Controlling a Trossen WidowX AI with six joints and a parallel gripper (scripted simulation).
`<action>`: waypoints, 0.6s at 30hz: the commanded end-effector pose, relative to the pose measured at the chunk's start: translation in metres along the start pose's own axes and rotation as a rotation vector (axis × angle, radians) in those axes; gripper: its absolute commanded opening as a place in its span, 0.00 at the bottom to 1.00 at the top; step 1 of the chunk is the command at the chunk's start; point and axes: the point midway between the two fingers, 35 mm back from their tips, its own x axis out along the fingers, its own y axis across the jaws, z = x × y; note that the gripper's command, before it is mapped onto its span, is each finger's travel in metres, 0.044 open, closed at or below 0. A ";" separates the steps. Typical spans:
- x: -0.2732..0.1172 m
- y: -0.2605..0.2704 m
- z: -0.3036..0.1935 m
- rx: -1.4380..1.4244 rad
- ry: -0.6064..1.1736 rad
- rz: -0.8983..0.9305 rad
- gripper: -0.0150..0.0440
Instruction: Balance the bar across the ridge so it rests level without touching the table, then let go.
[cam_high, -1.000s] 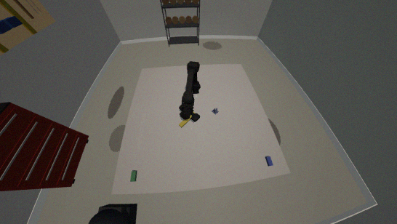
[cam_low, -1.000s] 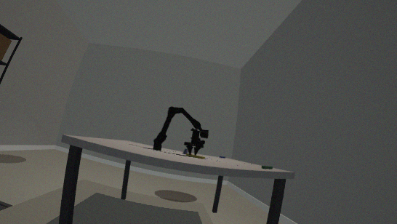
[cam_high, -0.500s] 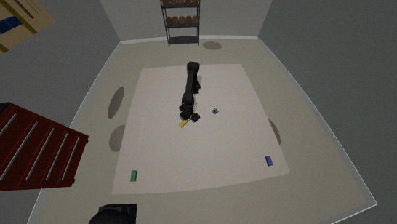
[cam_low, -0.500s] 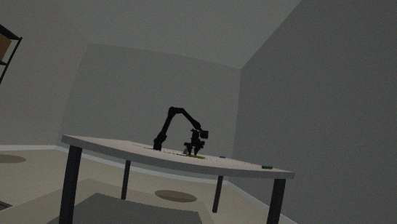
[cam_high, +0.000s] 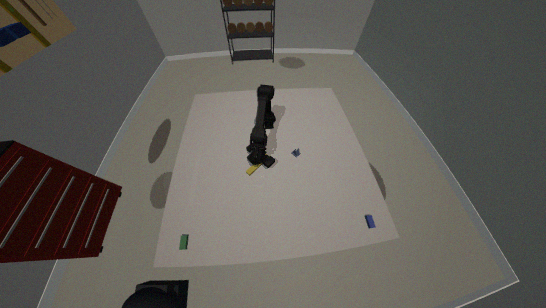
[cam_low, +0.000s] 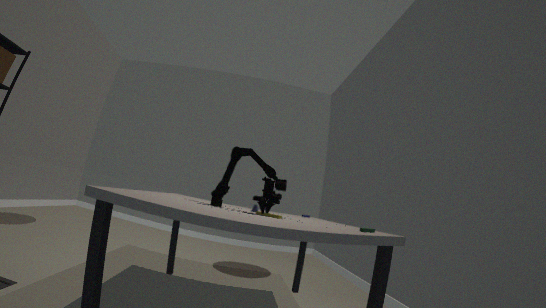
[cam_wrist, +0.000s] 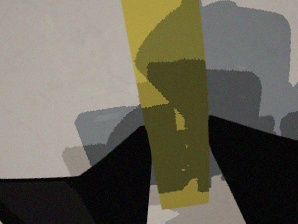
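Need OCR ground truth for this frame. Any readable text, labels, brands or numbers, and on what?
None readable in any view.
Flat yellow bar: plain, no marking.
Small blue ridge piece, blue block, green block: too small to show any.
Dark red slatted cabinet and black metal shelf rack: no lettering visible.

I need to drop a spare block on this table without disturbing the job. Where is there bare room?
Bare stretches lie between the green block and blue block, and along the table's far right. It is crowded around the gripper, yellow bar and ridge.
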 end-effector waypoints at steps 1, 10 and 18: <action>-0.002 0.000 0.000 0.000 -0.001 0.000 0.34; -0.024 0.002 0.003 0.001 -0.001 -0.001 0.25; -0.044 0.003 0.004 0.002 -0.001 -0.002 0.25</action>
